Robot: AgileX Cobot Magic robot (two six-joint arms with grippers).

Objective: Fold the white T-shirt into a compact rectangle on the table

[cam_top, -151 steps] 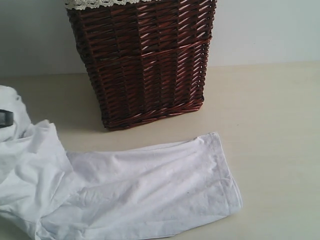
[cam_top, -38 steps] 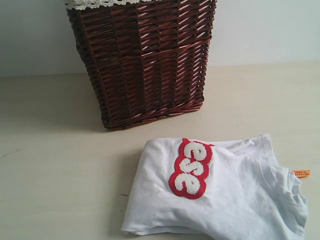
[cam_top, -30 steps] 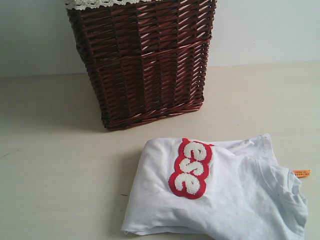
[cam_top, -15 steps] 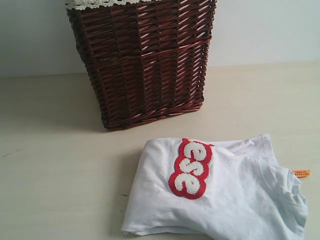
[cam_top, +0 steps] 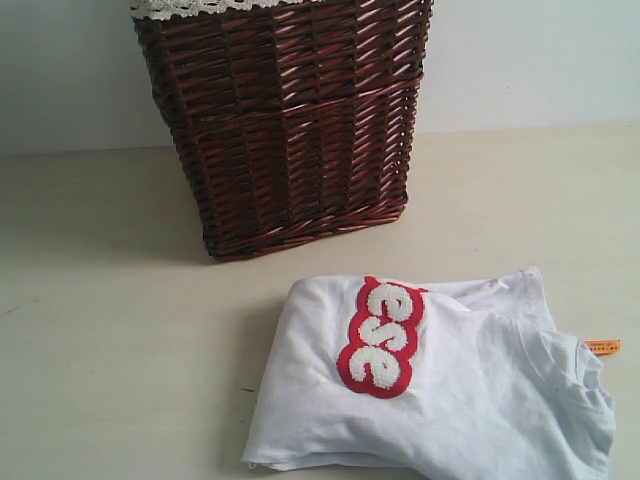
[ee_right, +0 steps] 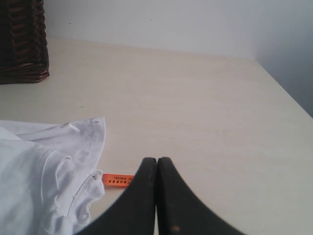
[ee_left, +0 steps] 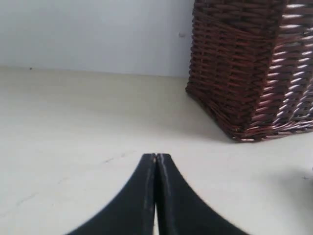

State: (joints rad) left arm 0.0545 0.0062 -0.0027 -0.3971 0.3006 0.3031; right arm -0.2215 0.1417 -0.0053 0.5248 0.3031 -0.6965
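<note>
T-shirt [cam_top: 470, 400], white, folded on table [cam_top: 100, 350] near basket [cam_top: 290, 130]; left gripper [ee_left: 156, 157], right gripper [ee_right: 157, 160] — closed, empty

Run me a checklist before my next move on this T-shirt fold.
1. Left end effector shut, holding nothing: ok.
2. Right end effector shut, no cloth in it: ok.
3. White T-shirt lies folded on the table: ok.
4. Clean rectangle outline: cannot tell; its near edge leaves the exterior view, and the collar end looks rumpled.
5. Orange neck tag tucked in: not ok, it sticks out onto the table.
6. Shirt apart from the wicker basket: ok.
</note>
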